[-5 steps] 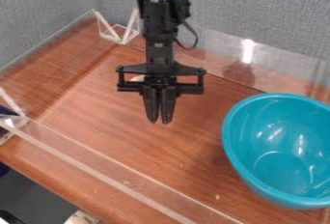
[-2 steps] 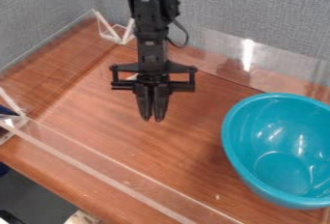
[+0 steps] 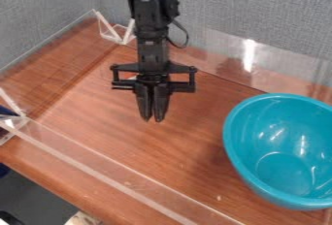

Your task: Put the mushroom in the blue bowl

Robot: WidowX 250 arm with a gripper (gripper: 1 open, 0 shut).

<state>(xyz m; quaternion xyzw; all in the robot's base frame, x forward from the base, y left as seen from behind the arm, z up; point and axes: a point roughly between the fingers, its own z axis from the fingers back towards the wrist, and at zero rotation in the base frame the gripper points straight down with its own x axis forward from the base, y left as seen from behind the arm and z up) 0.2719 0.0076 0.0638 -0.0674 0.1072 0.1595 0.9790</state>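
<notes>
The blue bowl [image 3: 281, 147] is a large, deep teal bowl standing empty at the right of the wooden table. My gripper [image 3: 153, 112] hangs from the black arm near the table's middle, pointing steeply down, well to the left of the bowl. Its dark fingers are pressed together and shut, with the tips just above the wood. A small pale piece, likely the mushroom, shows on the table behind the gripper, mostly hidden by it. I cannot tell if anything sits between the fingers.
A low clear plastic wall [image 3: 91, 161] runs along the front and sides of the wooden table [image 3: 91, 93]. A white bracket [image 3: 11, 112] stands at the left edge. Grey panels close off the back.
The gripper has turned slightly at the wrist and its tips sit a touch further left in the picture. The fingers stay shut and the bowl has not moved.
</notes>
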